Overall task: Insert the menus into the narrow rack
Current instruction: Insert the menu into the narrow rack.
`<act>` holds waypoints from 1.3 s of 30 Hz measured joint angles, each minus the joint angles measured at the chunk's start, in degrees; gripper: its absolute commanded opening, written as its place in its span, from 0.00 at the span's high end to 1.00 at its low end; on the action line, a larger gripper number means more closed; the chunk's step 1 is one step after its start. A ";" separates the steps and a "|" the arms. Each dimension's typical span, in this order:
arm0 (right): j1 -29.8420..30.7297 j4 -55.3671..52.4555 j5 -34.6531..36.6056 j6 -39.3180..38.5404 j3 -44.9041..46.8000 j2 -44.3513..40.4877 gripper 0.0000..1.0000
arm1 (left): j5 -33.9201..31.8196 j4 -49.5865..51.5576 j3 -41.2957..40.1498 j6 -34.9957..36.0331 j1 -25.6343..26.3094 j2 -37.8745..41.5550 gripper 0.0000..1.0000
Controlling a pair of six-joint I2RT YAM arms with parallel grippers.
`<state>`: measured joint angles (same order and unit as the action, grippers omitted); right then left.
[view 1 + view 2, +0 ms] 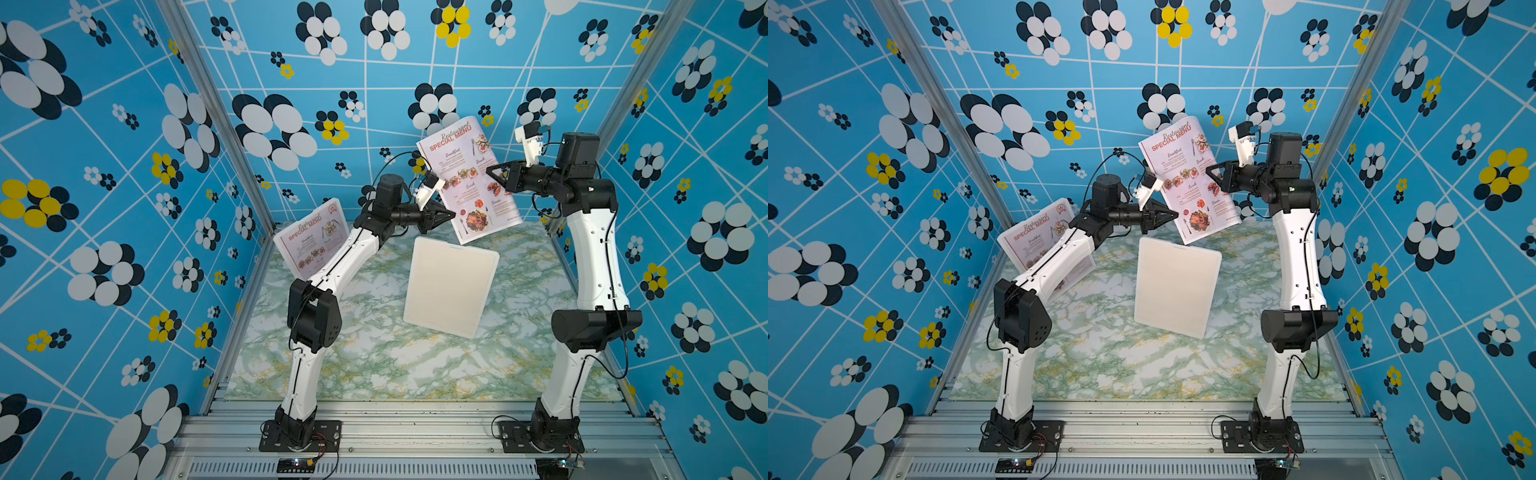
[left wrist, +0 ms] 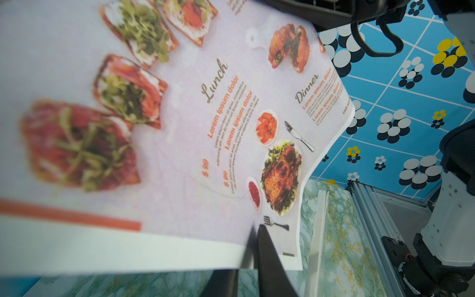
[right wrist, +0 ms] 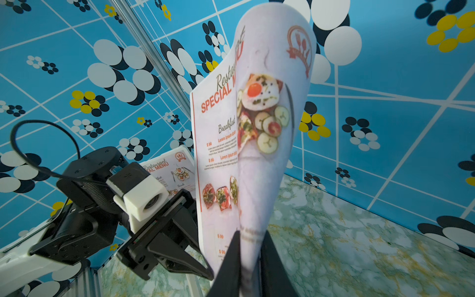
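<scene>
One menu (image 1: pixel 467 178) hangs up in the air. The left pincer (image 1: pixel 455 214) squeezes a low corner, and the right pincer (image 1: pixel 488 169) squeezes its side.

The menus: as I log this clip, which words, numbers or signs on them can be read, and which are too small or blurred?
"Restaurant SPECIAL MENU": heading on the raised menu and on the leaning menu.
"Breakfast", "Lunch", "Dinner": section titles on the raised menu.
"Lorem ipsum dolor": orange item lines there.
"$ 99": prices beside those lines.
Grey small print and the round red badge: too small to read.
</scene>
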<state>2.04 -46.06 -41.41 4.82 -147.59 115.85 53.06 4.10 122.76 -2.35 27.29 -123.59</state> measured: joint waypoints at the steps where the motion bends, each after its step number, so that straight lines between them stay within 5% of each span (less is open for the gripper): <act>1: 0.00 0.00 -0.11 0.17 0.00 0.00 0.83 | 0.00 -0.02 0.00 -0.02 0.00 -0.04 0.84; 39: 0.57 0.37 -2.69 3.63 0.00 1.53 0.82 | 0.07 0.68 -4.07 0.31 -1.46 3.21 0.85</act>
<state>2.61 -45.69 -44.10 8.45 -147.59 117.38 53.12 4.78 118.69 -2.04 25.82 -120.38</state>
